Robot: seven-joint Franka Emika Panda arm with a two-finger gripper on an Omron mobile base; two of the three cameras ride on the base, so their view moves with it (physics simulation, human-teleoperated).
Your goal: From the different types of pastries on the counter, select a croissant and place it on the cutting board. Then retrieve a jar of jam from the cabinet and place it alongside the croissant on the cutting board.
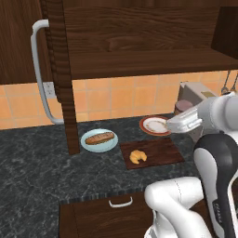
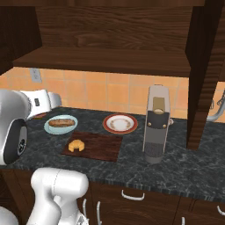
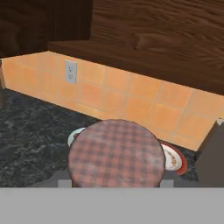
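matt wooden cutting board (image 1: pixel 153 152), marbled stone counter (image 1: pixel 37 172)

Both base views are looking down at the counter (image 1: pixel 37 167) from opposite sides, sharing the cutting board (image 1: pixel 158 151); hand view is sitting close, facing the backsplash (image 3: pixel 131 96).

Counted beside the cutting board (image 1: pixel 151 152): one croissant (image 1: pixel 138 156), one loaf (image 1: pixel 99 138), two plates (image 1: pixel 155 126), one jar (image 3: pixel 116 154).

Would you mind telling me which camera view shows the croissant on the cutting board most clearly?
The left base view shows it best: the croissant lies unobstructed on the cutting board, near its front left corner. The right base view also shows the croissant whole, but more side-on. The hand view looks over a checked jar lid instead.
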